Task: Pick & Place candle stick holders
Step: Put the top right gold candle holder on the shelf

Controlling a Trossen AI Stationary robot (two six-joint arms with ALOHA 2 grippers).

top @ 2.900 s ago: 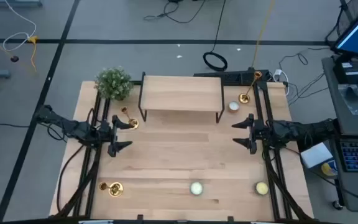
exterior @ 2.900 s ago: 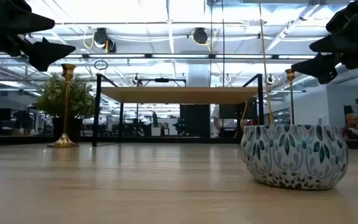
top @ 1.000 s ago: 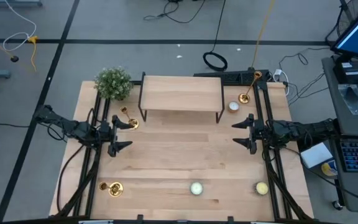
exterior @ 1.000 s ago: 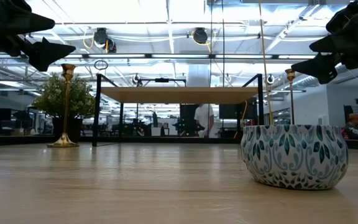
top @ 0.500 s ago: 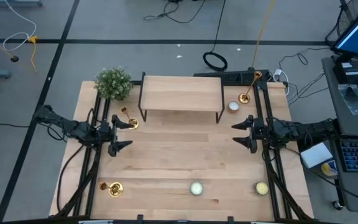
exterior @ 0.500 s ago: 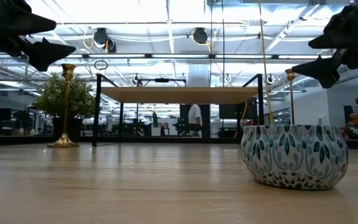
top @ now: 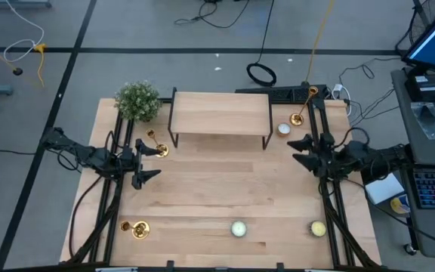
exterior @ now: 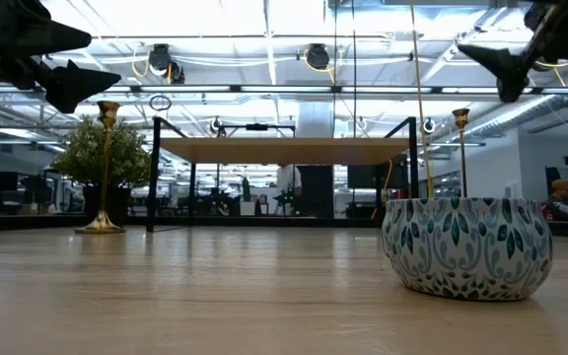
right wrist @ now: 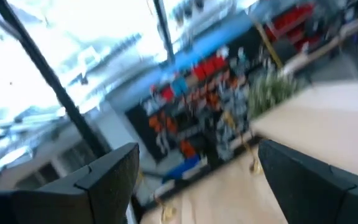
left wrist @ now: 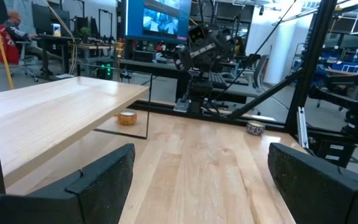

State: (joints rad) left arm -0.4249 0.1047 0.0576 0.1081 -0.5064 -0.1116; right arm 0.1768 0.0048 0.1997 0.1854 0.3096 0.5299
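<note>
Three brass candle stick holders stand upright on their round bases. One [top: 157, 146] is at the table's left, close by the far finger of my left gripper [top: 155, 163]. Another [top: 136, 228] is at the near left. The last [top: 302, 107] stands at the far right corner. My left gripper [left wrist: 197, 180] hangs open and level above the table, with nothing between its fingers. My right gripper [top: 297, 151] is open at the right side, raised and tipped upward [exterior: 496, 61], and is likewise empty.
A low wooden shelf [top: 221, 113] on black legs stands at the far middle, with a bushy green plant [top: 138, 100] to its left. Small round candles sit at the far right [top: 284, 129] and along the near edge [top: 238, 228], [top: 318, 227]. A patterned candle bowl [exterior: 466, 247] looms in the low view.
My right gripper has risen and tipped its fingers upward while rolling about its own axis. It stays open and empty. My left gripper and the candle stick holders have kept still.
</note>
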